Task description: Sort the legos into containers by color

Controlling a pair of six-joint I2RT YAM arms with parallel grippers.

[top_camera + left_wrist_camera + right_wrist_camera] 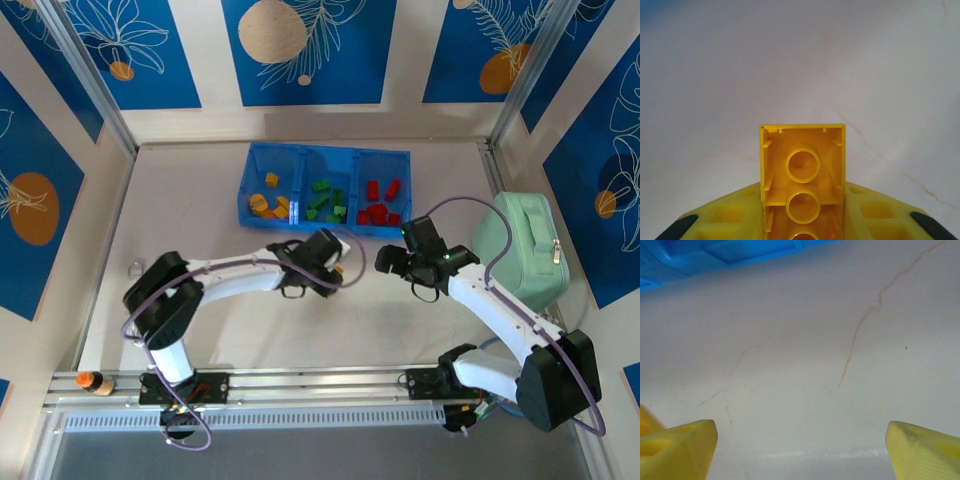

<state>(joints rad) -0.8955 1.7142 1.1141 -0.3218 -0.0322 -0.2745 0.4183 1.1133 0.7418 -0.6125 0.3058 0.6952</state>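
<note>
Counter: pale and bare at far left, with thin hairline cracks in both wrist views.
Bin: translucent blue, at the far middle of the counter, split into three compartments side by side.
Left compartment: holding yellow and orange legos, bunched toward the near wall.
Middle compartment: holding green legos.
Left end effector: just in front of the bin, near its middle, pinching the yellow lego between the yellow pads. Brick jutting forward past the tips, hollow underside with round tubes facing the wrist camera. Cannot tell whether touching the counter or clear of it.
Right compartment: holding red legos.
Right end effector: close in front of the bin's right end, fingers spread wide over bare counter with nothing between them. Blue bin wall at the upper left of its wrist view.
Pouch: mint-green, zippered, at the right edge of the counter, apart from the bin.
</note>
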